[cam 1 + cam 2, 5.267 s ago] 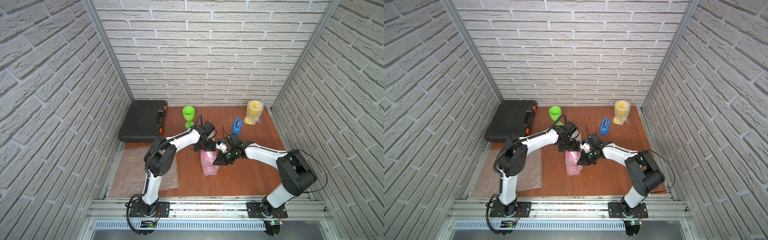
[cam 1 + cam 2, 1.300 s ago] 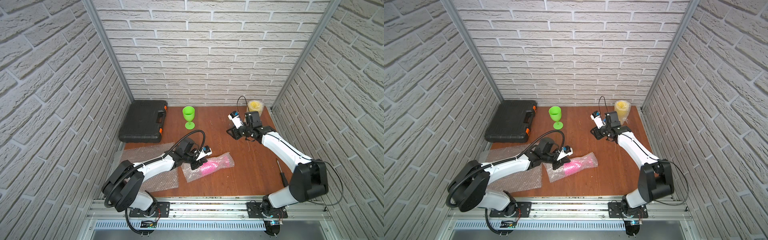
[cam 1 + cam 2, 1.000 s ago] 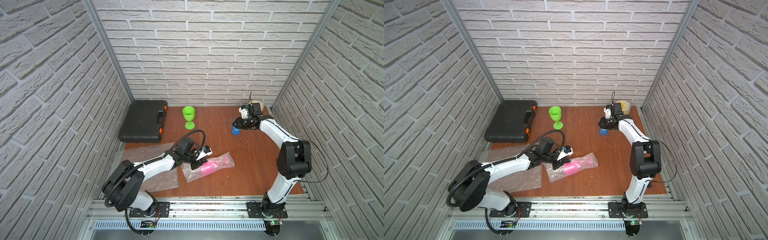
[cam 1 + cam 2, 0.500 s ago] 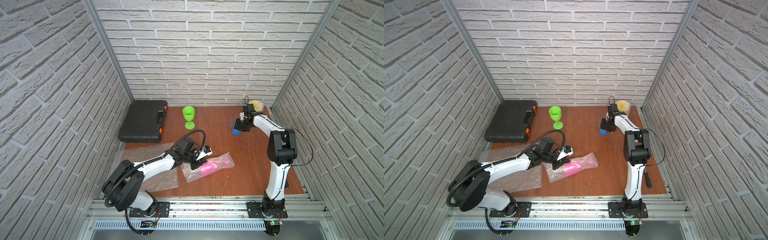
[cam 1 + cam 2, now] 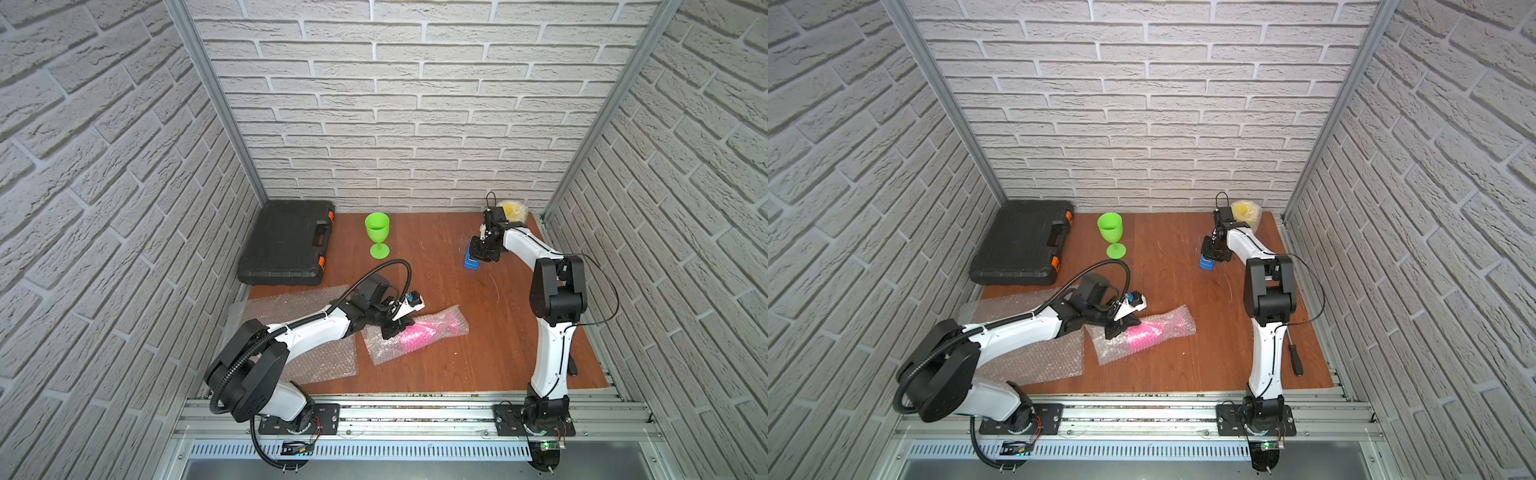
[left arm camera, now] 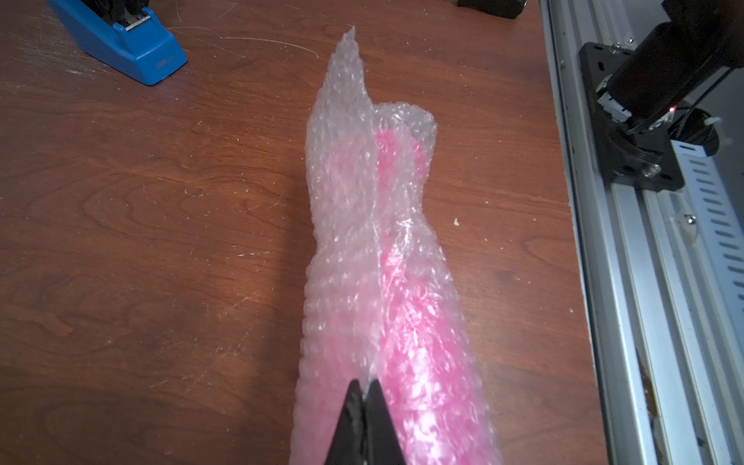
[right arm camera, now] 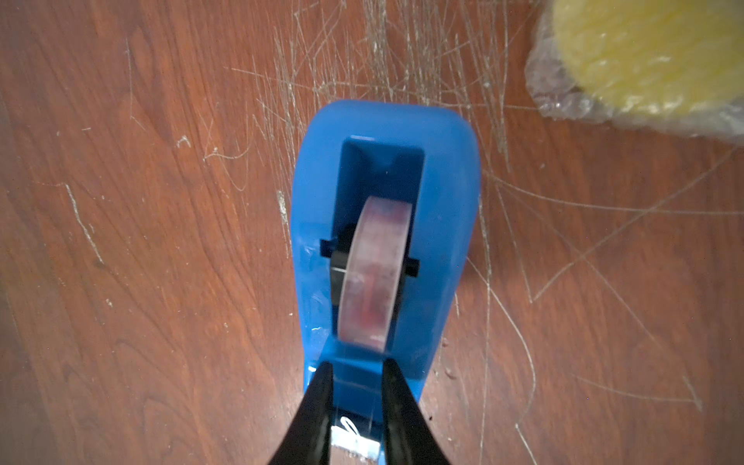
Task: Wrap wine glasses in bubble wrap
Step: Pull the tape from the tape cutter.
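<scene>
**Two arms well apart: one on the pink bundle, one over the tape dispenser**

The left fingers (image 6: pixel 354 422) are clenched with their tips together. They rest on the overlap seam of the bubble wrap (image 6: pixel 342 169) rolled around the pink goblet (image 6: pixel 414 322). Whether any film is nipped between the tips cannot be told. The bundle lies on its side on the tabletop (image 5: pixel 436 374), near the front and toward the middle, with one end flaring into a loose flap. Just beside it, partly under the left arm, flat spare sheets (image 5: pixel 328 365) of the same wrap lie overlapped along the left edge.

The right fingers (image 7: pixel 318 410) stand slightly parted over the cutter end of the blue tape dispenser (image 7: pixel 386 133), with the tape strip between them. Whether they touch it cannot be made out. The dispenser sits toward the back right. Near it, in the back right corner, the yellow goblet (image 7: pixel 644 52) sits in its own wrap. The green goblet (image 5: pixel 377 232) stands upright and bare at the back centre, beside a closed black case (image 5: pixel 286 245).
</scene>
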Robot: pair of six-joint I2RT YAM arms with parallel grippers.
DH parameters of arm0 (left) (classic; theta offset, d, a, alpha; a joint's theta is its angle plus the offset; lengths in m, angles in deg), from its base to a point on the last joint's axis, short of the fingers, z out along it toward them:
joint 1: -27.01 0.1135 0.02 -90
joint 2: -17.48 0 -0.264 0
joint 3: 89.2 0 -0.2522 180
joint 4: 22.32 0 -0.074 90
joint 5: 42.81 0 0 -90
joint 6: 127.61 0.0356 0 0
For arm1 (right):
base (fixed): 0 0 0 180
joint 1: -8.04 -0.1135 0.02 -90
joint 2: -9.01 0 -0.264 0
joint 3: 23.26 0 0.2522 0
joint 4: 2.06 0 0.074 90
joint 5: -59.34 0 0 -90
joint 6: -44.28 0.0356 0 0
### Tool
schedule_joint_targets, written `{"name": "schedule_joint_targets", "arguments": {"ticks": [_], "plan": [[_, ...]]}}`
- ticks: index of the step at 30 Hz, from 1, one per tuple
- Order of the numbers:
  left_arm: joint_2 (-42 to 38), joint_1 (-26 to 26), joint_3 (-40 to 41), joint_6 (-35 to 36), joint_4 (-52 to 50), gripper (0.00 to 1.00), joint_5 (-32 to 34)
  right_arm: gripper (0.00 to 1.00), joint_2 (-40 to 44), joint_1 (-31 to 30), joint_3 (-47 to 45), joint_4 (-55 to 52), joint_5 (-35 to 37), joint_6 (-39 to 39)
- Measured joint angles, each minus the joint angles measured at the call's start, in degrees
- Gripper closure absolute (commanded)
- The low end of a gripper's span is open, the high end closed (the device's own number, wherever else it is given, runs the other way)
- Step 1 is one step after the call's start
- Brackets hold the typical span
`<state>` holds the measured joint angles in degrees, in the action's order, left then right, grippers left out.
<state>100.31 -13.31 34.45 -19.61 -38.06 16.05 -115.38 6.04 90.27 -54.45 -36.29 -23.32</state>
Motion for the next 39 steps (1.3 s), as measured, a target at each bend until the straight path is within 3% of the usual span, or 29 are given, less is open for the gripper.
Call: {"name": "schedule_joint_targets", "arguments": {"ticks": [5,14,19,30,39], "plan": [[0.00,0.00,0.00,0.00,-0.07,0.96,-0.02,0.97,0.00,0.00,0.17,-0.17,-0.61,0.55],[0.00,0.00,-0.09,0.00,-0.26,0.97,0.00,0.97,0.68,-0.15,1.20,-2.82,-0.85,0.79],[0.00,0.00,-0.09,0.00,-0.28,0.97,0.02,0.97,5.64,-0.42,0.04,-4.96,-2.12,0.76],[-0.11,0.00,-0.09,0.00,-0.63,0.97,0.02,0.97,28.68,-4.42,-21.40,-7.74,-3.08,1.38],[-0.37,0.00,-0.09,0.07,-1.22,0.97,0.00,0.97,28.55,-7.56,-33.22,-3.80,-5.27,2.29]]}}
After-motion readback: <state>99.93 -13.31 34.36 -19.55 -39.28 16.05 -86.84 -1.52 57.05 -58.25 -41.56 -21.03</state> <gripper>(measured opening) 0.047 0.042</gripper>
